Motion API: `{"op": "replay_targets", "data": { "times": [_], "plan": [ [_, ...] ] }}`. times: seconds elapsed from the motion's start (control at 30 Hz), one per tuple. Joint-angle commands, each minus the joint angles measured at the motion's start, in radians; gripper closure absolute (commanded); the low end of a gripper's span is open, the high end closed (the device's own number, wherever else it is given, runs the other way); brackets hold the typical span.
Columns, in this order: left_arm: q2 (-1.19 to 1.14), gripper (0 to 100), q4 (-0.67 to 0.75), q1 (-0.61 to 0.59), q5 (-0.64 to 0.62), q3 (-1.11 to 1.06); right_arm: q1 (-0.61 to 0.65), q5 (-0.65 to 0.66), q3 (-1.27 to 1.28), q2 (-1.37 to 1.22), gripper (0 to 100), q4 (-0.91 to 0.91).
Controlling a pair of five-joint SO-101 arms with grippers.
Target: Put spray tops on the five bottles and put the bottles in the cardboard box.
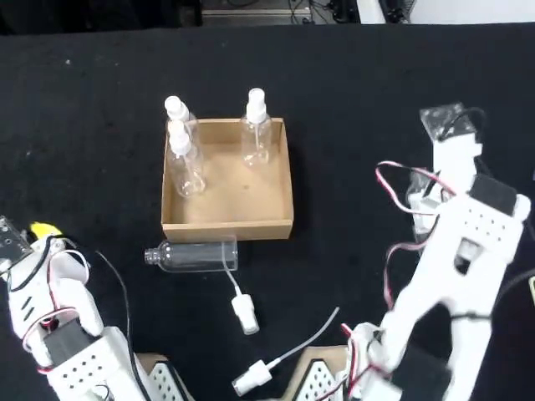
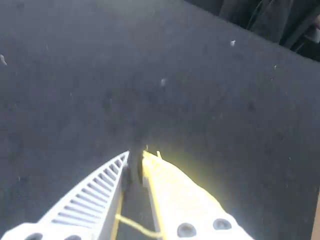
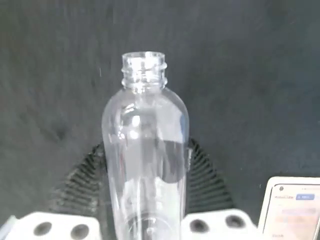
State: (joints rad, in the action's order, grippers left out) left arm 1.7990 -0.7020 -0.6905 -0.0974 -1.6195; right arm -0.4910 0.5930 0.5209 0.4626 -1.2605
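The cardboard box (image 1: pixel 227 224) sits mid-table with three clear bottles standing inside, each with a white spray top: two at its left (image 1: pixel 185 163) and one at the back right (image 1: pixel 257 129). An uncapped bottle (image 1: pixel 192 255) lies on its side just in front of the box. Two loose spray tops lie nearer the front, one short (image 1: pixel 245 313) and one with a long tube (image 1: pixel 259 376). My right gripper (image 3: pixel 145 150) is shut on another uncapped clear bottle (image 3: pixel 145 125), held at the right side of the table (image 1: pixel 445 121). My left gripper (image 2: pixel 135 159) is shut and holds nothing, low over bare black cloth at the left edge (image 1: pixel 38 234).
A phone (image 3: pixel 292 210) lies on the table beside the right arm. Black cloth covers the table (image 1: pixel 100 125). The arm bases (image 1: pixel 318 380) stand along the front edge, close to the long-tubed spray top.
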Motion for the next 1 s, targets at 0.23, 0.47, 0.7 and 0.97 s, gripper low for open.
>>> {"op": "replay_targets", "data": {
  "times": [0.23,0.47,0.7,0.97],
  "plan": [
    [-0.006,88,-0.176,0.14,0.302,0.223,0.048,-0.292,0.309,0.371,98.8,0.187],
    [-0.146,88,-0.416,0.305,0.474,0.524,-0.107,-0.238,0.303,0.395,98.8,0.201],
    [-0.612,88,-0.718,0.565,0.531,0.918,-0.207,-0.227,0.251,0.395,98.7,0.204],
    [-0.93,88,-1.005,1.033,0.557,1.175,-0.328,-0.207,0.136,0.309,98.7,0.204]
  ]
}}
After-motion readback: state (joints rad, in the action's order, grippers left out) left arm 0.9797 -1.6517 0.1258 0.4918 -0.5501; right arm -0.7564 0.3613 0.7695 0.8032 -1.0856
